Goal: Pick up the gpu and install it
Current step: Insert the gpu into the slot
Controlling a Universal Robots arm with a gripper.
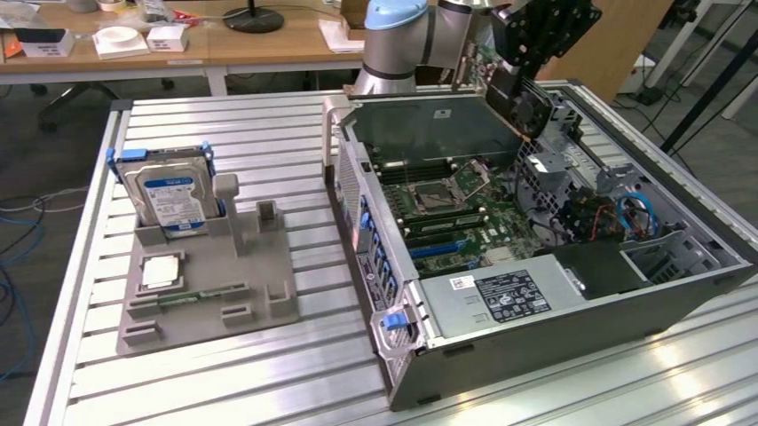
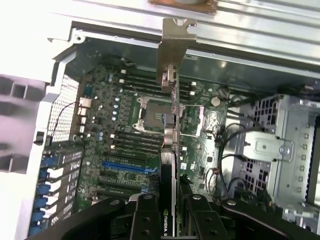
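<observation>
My gripper (image 1: 530, 69) hangs over the far end of the open computer case (image 1: 391, 355), shut on the gpu (image 1: 519, 99). The card hangs dark below the gripper, just above the case's far wall. In the wrist view the gpu (image 2: 170, 150) shows edge-on, running away from my gripper (image 2: 169, 205), with a black finger (image 2: 145, 220) on each side of it. Its silver metal bracket (image 2: 175, 42) is at the far end, over the case rim. Beneath the card lies the green motherboard (image 2: 115, 125) with its blue and black expansion slots (image 2: 127, 165).
A grey fixture (image 1: 255, 284) on the slatted aluminium table holds an upright silver hard drive (image 1: 169, 197), a square CPU (image 1: 160, 272) and a slim RAM stick (image 1: 195, 298). Inside the case are a power supply (image 1: 503, 295), cables (image 1: 634, 213) and a drive cage (image 2: 272, 145).
</observation>
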